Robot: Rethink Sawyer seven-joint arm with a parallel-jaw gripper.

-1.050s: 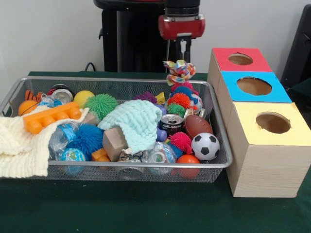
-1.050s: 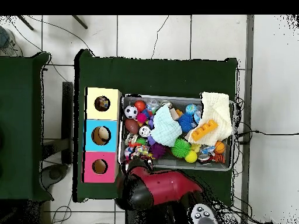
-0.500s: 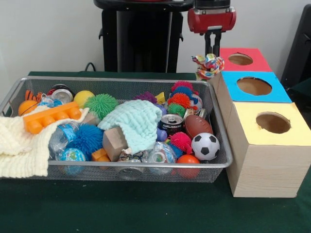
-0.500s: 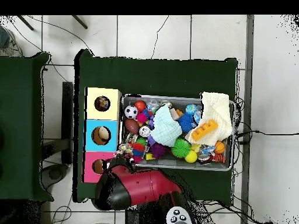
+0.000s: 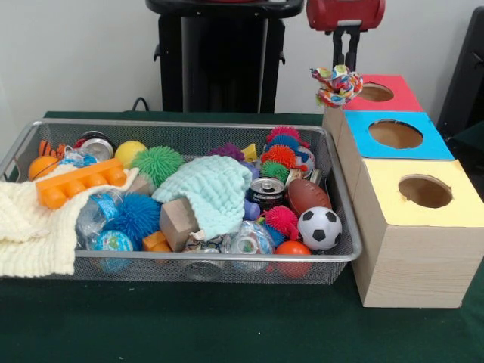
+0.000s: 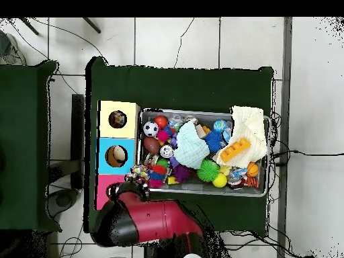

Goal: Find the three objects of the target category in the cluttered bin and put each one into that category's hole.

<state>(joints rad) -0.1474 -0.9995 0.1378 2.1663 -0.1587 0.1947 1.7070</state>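
In the front view, the red and black arm's claw [image 5: 345, 62] hangs above the far end of the row of boxes, its dark fingers closed on a knotted multicoloured rope toy [image 5: 337, 85]. The toy dangles clear of the silver wire-mesh bin [image 5: 342, 227] and sits beside the near-left corner of the red-topped wooden box [image 5: 404, 95], not yet over that box's round hole [image 5: 374, 92]. Next in the row come the blue-topped wooden box [image 5: 423, 144] and the yellow-topped wooden box [image 5: 461, 204], each with its own hole. Inside the bin lie a mint-green knitted cloth [image 5: 214, 189], a cream knitted cloth [image 5: 23, 227] draped over the left end, an orange toy brick [image 5: 79, 181], a green spiky ball [image 5: 156, 162], a blue spiky ball [image 5: 138, 214], a small brown football [image 5: 308, 195], a black-and-white soccer ball [image 5: 319, 227] and a dark drink can [image 5: 266, 193]. Everything stands on the dark green table [image 5: 227, 325].

In the overhead view, the arm [image 6: 144, 222] reaches across the table's edge and covers much of the red-topped box [image 6: 102, 199]. The rope toy [image 6: 138, 175] shows just at the arm's tip, between that box and the bin's corner [image 6: 144, 185]. The claw itself is hidden beneath the arm here.
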